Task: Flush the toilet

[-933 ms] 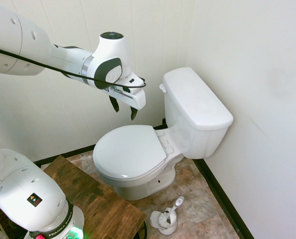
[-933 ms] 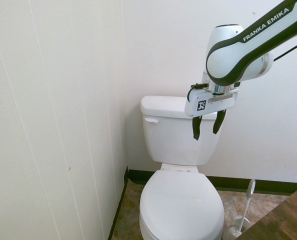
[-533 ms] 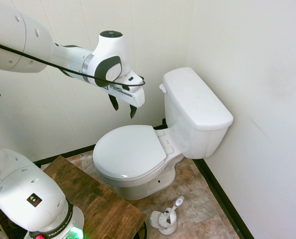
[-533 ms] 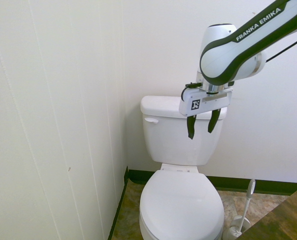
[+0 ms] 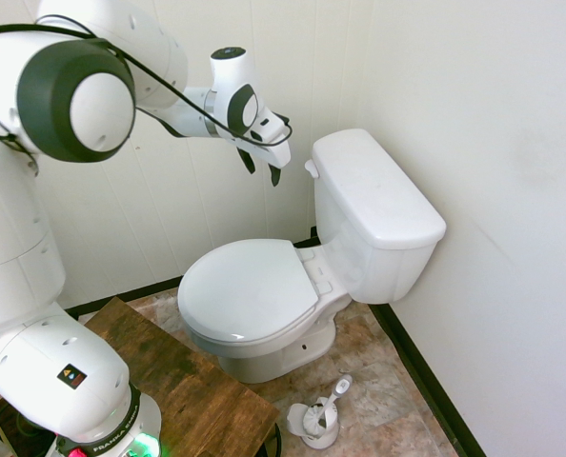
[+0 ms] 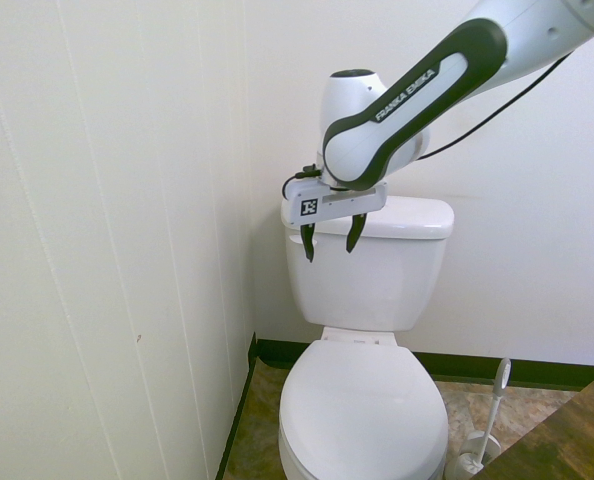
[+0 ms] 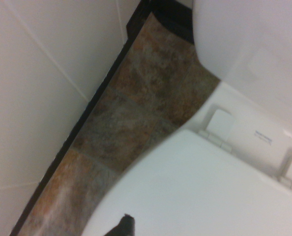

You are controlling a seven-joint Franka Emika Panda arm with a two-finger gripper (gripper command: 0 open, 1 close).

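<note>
The white toilet stands in the corner with its seat lid down; its boxy tank is against the back wall. The small flush lever sticks out from the tank's front, on the side nearest the panelled wall. My gripper hangs open in the air just in front of that end of the tank, fingers pointing down and nothing between them. From the opposite side, the gripper overlaps the tank, and one finger covers the spot where the lever sits. The wrist view shows the seat lid and brown floor tiles.
A panelled wall runs close beside the toilet on the lever side. A white toilet-brush holder stands on the tiled floor by the bowl. A dark wooden board lies in front of the toilet. Black baseboard lines the walls.
The gripper has swung from over the seat lid toward the lever end of the tank and the panelled wall, and the arm has turned. Its fingers stay open.
</note>
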